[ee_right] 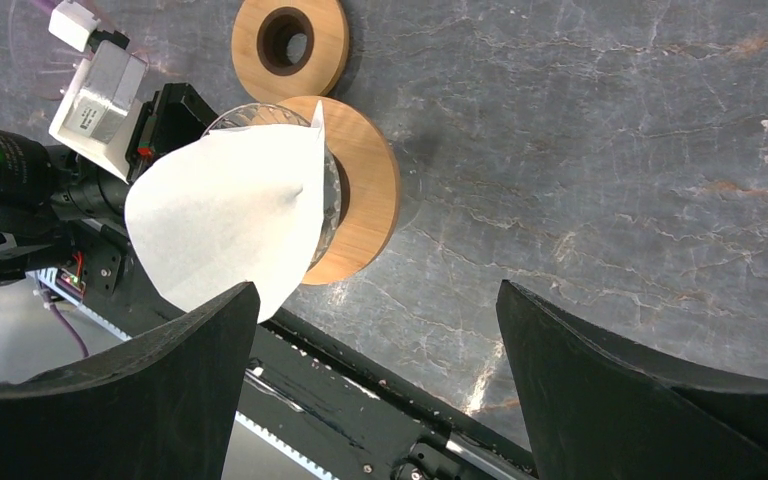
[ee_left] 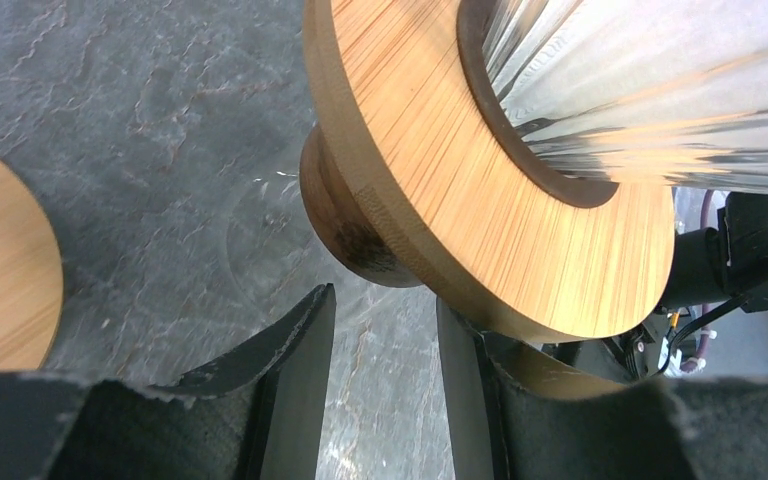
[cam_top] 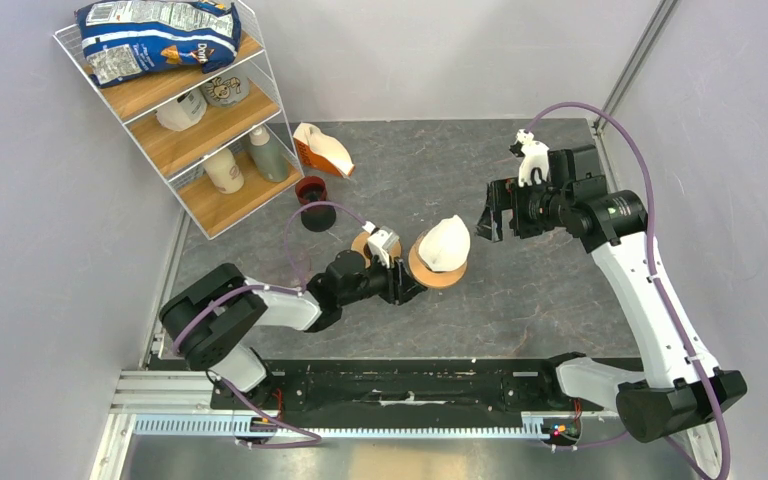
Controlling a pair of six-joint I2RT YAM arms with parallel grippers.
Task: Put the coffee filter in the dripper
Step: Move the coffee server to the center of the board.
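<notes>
The coffee filter (ee_right: 230, 220), a white paper cone, sits in the dripper's glass funnel and sticks well out above its rim; it shows too as the filter (cam_top: 447, 240). The dripper (cam_top: 438, 272) stands mid-table, its wooden collar (ee_right: 365, 200) raised well above the table. My left gripper (ee_left: 385, 300) lies low at the dripper's left side. Its jaws stand partly apart with only table between them, and the collar (ee_left: 480, 200) overhangs the right finger (ee_left: 465, 400). My right gripper (ee_right: 378, 288) hovers open to the right of the filter, apart from it, seen from above as the right gripper (cam_top: 488, 212).
A bare wooden ring (ee_right: 290, 40) lies just left of the dripper, beside my left wrist. An orange-and-white packet (cam_top: 322, 150) and a dark cup (cam_top: 312, 192) stand at the back left. A wire shelf (cam_top: 185, 110) with bottles and a chip bag fills the left corner.
</notes>
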